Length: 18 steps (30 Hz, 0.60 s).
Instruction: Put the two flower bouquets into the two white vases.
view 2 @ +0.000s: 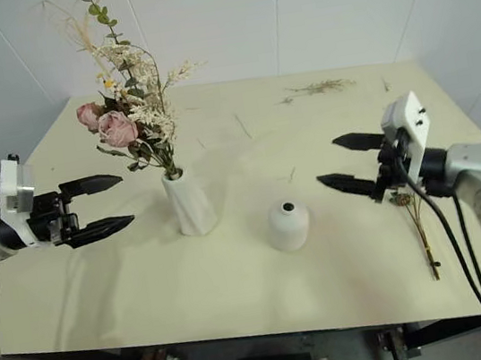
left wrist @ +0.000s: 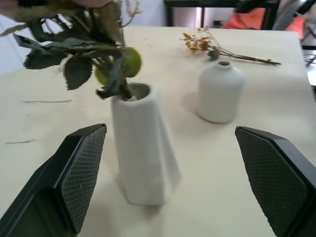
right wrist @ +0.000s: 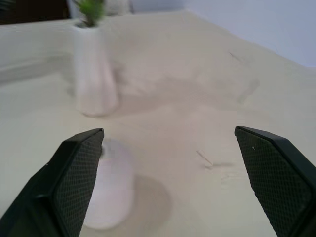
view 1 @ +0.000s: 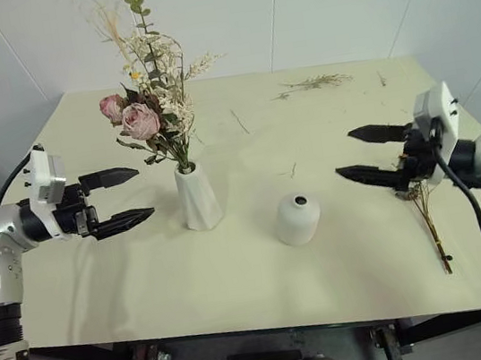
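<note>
The left gripper (view 1: 131,197) has two black fingers with bumpy pads, and they are spread wide apart with nothing in them. Just beside it stands the tall vase (view 1: 197,197). This vase is smooth, dull white, with flat sides that twist. It stands upright on the tabletop (view 1: 236,271), which is pale cream and flat. The big bouquet (view 1: 149,103) is already in it, with soft pink roses, fluffy cream sprigs and green leaves sticking up high.

The right gripper (view 1: 365,154) is also spread wide and holds nothing. Its black fingers point toward the middle of the tabletop. The thin bouquet (view 1: 425,207) lies flat on the tabletop right under and behind this gripper, near the right edge. It has small yellow-orange flowers on thin brown stems.

The short vase (view 1: 298,218) is round and white with a small hole on top. It sits between the two grippers, near the tall vase, and has nothing in it.

Some dry twig bits (view 1: 315,84) lie far back on the tabletop.
</note>
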Tool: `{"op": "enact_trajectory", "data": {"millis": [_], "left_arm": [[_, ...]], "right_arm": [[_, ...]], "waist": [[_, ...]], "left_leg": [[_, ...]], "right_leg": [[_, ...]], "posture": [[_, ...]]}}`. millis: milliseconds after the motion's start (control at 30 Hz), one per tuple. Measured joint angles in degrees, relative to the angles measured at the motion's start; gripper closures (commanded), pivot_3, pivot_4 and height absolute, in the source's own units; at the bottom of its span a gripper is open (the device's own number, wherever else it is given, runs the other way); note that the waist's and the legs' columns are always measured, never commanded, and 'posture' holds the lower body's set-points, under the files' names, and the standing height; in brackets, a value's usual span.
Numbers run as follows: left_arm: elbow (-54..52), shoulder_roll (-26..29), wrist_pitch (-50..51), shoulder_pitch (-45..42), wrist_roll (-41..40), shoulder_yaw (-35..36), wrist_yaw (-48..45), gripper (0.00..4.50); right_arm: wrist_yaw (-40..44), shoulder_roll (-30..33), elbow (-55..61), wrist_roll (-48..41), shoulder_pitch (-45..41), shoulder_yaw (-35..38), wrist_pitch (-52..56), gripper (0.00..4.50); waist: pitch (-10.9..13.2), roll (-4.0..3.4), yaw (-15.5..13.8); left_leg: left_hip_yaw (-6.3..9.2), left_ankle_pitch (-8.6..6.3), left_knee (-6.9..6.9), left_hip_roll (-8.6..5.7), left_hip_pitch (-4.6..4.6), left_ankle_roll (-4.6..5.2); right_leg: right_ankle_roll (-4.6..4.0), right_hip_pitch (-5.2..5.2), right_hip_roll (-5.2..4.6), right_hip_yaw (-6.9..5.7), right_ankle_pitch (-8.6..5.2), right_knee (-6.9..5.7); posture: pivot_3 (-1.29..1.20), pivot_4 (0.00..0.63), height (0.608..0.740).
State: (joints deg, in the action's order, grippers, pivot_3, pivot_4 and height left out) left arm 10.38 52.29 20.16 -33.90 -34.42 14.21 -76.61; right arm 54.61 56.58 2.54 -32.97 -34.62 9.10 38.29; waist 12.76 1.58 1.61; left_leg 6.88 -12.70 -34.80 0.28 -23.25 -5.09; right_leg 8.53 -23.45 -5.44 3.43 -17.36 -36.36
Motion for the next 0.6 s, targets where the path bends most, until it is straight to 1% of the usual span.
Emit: {"op": "enact_trajectory", "data": {"millis": [33, 100, 167, 233, 300, 333, 367, 467, 600], "left_arm": [[-2.0, 0.1, 1.8, 0.2, -1.4, 0.3, -0.3, 0.04], [-4.3, 0.1, 3.4, 0.2, -3.0, 0.6, -0.4, 0.04], [-6.8, -0.9, 5.9, 0.2, -5.4, 0.7, 0.0, 0.04], [-8.8, -1.7, 8.4, 0.3, -7.9, 0.7, 0.3, 0.04], [-10.5, -2.1, 9.9, 0.2, -8.8, 0.6, 0.8, 0.04], [-11.1, -2.4, 10.1, 0.2, -9.1, 0.4, 1.0, 0.04], [-11.4, -2.8, 10.0, 0.0, -9.1, 0.4, 1.0, 0.04], [-10.4, -3.9, 9.0, -0.3, -8.9, 0.3, 0.8, 0.04], [-9.8, -4.7, 7.7, -0.2, -8.1, -0.7, 0.4, 0.04]], "right_arm": [[-1.2, 3.1, -2.0, 1.8, -0.9, -0.6, 3.6, 0.00], [-2.5, 6.3, -3.7, 3.4, -1.8, -1.5, 9.4, 0.00], [-3.2, 9.6, -3.9, 5.4, -2.5, -5.0, 15.1, 0.00], [-4.4, 10.6, -3.9, 7.3, -3.8, -7.5, 19.9, 0.00], [-4.6, 11.2, -3.8, 7.9, -5.2, -9.2, 23.1, 0.00], [-4.3, 12.4, -3.7, 8.4, -5.3, -10.2, 24.3, 0.00], [-4.0, 14.7, -3.4, 9.1, -5.3, -12.0, 26.6, 0.00], [-2.8, 18.2, -3.4, 9.6, -5.3, -14.0, 31.8, 0.00], [-1.9, 19.0, -4.0, 9.5, -5.3, -15.6, 36.6, 0.00]], "waist": [[0.0, 0.00, -0.1], [0.0, 0.00, 0.0], [0.0, -0.04, 0.0], [0.0, -0.06, 0.4], [0.0, -0.08, 0.9], [0.0, -0.12, 0.8], [0.1, -0.17, 0.7], [0.1, -0.18, 0.4], [0.1, -0.18, 0.5]], "left_leg": [[0.01, 0.00, 0.05, 0.00, -0.01, 0.01], [0.00, 0.00, 0.24, 0.04, 0.01, 0.01], [-0.06, -0.01, 0.35, 0.06, 0.01, 0.02], [-0.18, -0.03, 0.43, 0.11, 0.01, 0.05], [-0.24, -0.04, 0.52, 0.16, 0.01, 0.07], [-0.24, -0.05, 0.55, 0.16, 0.01, 0.08], [-0.25, -0.05, 0.58, 0.15, 0.00, 0.09], [-0.30, -0.08, 0.58, 0.16, 0.00, 0.12], [-0.33, -0.08, 0.53, 0.17, 0.00, 0.12]], "right_leg": [[-0.02, 0.00, 0.00, -0.01, -0.01, 0.08], [-0.02, 0.00, 0.02, -0.02, -0.01, 0.23], [-0.01, -0.03, 0.01, -0.01, -0.01, 0.32], [-0.01, -0.11, 0.02, 0.02, -0.01, 0.36], [-0.02, -0.18, 0.03, 0.04, -0.02, 0.36], [-0.02, -0.19, 0.03, 0.03, -0.03, 0.37], [-0.02, -0.21, 0.03, 0.03, -0.04, 0.38], [-0.04, -0.21, 0.03, 0.03, -0.06, 0.44], [-0.03, -0.21, 0.04, 0.05, -0.05, 0.42]], "posture": [[0.00, 0.150, 0.740], [0.00, 0.150, 0.740], [0.00, 0.150, 0.740], [0.00, 0.150, 0.740], [0.00, 0.150, 0.740], [0.00, 0.150, 0.740], [0.00, 0.150, 0.740], [0.00, 0.150, 0.740], [0.00, 0.150, 0.740]]}}
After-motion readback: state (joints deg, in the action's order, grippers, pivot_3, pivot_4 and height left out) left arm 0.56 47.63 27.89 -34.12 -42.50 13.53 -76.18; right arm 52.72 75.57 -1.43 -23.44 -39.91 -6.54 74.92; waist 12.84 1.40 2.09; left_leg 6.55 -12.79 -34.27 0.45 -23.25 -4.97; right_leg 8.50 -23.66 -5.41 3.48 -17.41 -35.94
